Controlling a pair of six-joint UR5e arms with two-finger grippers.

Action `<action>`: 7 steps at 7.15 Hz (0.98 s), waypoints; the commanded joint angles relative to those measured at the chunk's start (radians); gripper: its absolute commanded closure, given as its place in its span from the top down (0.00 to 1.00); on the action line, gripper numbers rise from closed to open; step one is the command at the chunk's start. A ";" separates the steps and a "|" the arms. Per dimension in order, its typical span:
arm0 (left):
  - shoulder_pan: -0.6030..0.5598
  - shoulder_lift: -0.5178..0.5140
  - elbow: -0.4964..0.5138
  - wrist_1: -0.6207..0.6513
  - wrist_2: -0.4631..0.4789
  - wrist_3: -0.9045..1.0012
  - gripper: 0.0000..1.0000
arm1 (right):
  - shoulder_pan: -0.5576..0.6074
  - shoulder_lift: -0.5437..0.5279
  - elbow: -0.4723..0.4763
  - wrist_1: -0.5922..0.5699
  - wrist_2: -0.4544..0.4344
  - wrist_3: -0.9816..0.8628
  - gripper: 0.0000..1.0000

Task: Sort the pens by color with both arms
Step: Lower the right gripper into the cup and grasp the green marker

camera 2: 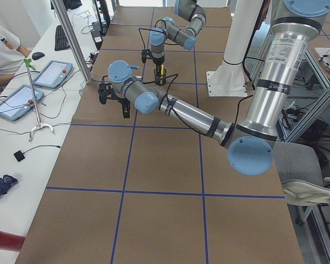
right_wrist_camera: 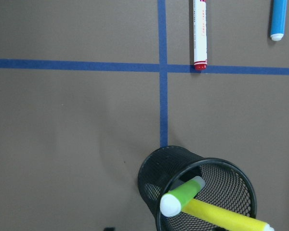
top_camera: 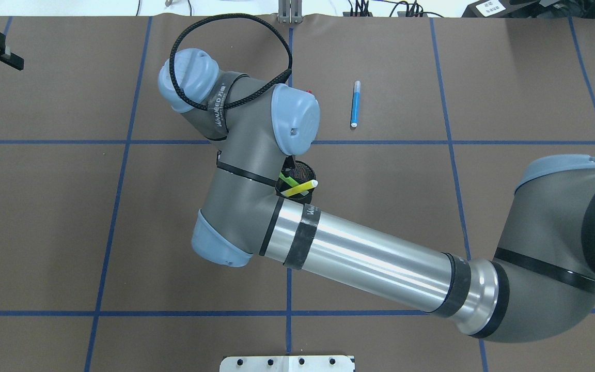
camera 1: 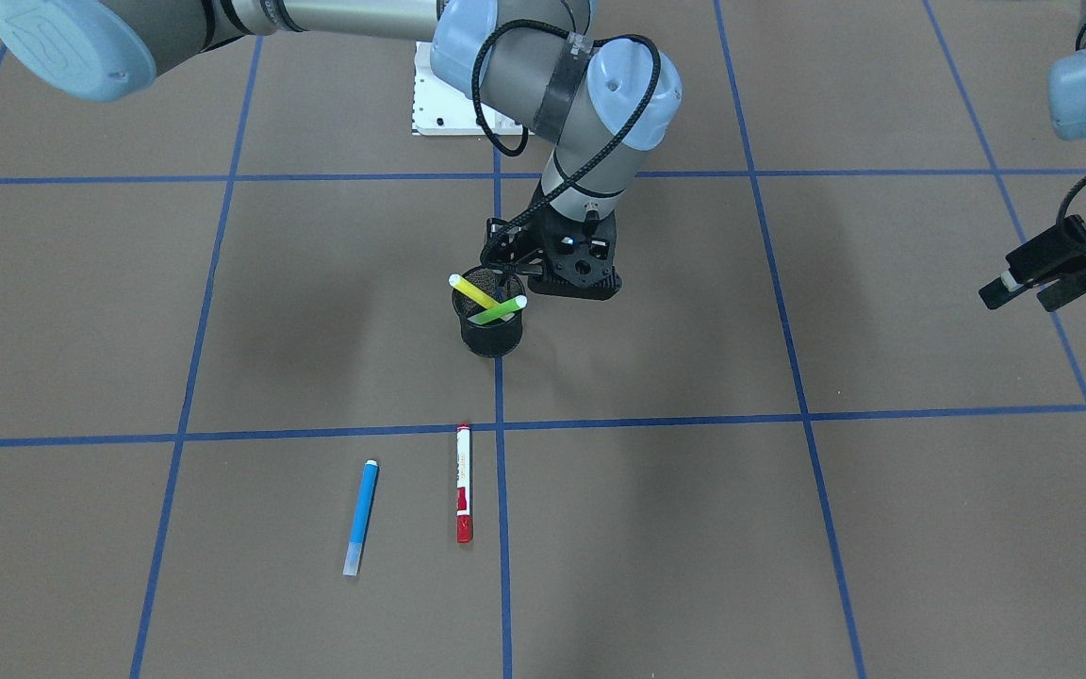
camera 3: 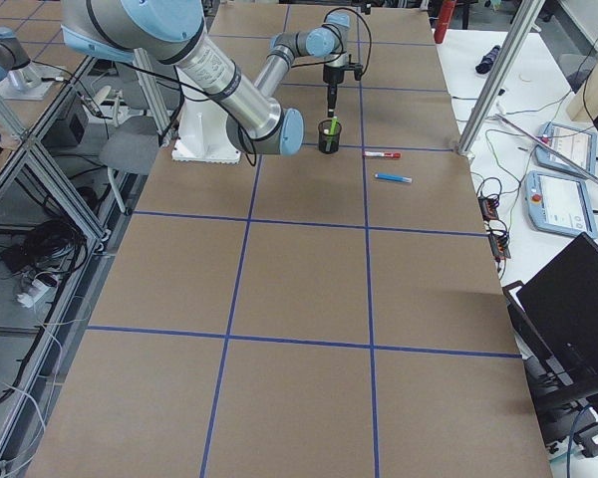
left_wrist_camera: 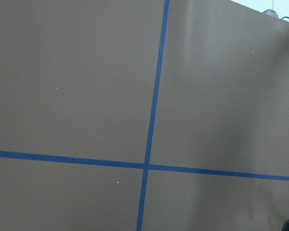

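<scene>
see brown counter (camera 1: 694,528) with blue tape grid. find right arm (top_camera: 359,253) stretched over the middle, right gripper (camera 1: 557,278) close beside black mesh cup (camera 1: 489,335); cannot tell how wide it stands. find left arm (camera 1: 1085,90) off at the counter's edge, left gripper (camera 1: 1019,300) spread wide, empty. log yellow pen (camera 1: 475,293) and green pen (camera 1: 501,309) leaning crossed inside the cup, white ends up. log red marker (camera 1: 464,483) and blue pen (camera 1: 361,517) flat on the counter, near each other, not touching, apart from the cup.

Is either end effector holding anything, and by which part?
Nothing visible. Left end effector open, empty; right end effector beside the cup, apparently clear of its green pen and yellow pen.
</scene>
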 commanded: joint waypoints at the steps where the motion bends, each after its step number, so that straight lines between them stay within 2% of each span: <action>1: 0.000 0.013 -0.028 0.000 0.002 -0.008 0.99 | -0.003 0.066 -0.089 -0.058 -0.033 -0.057 0.70; 4: 0.000 0.024 -0.046 0.000 0.002 -0.008 0.99 | -0.015 0.058 -0.100 -0.058 -0.067 -0.074 0.70; 7: 0.002 0.026 -0.045 0.000 0.005 -0.008 0.99 | -0.014 0.053 -0.103 -0.058 -0.099 -0.100 0.61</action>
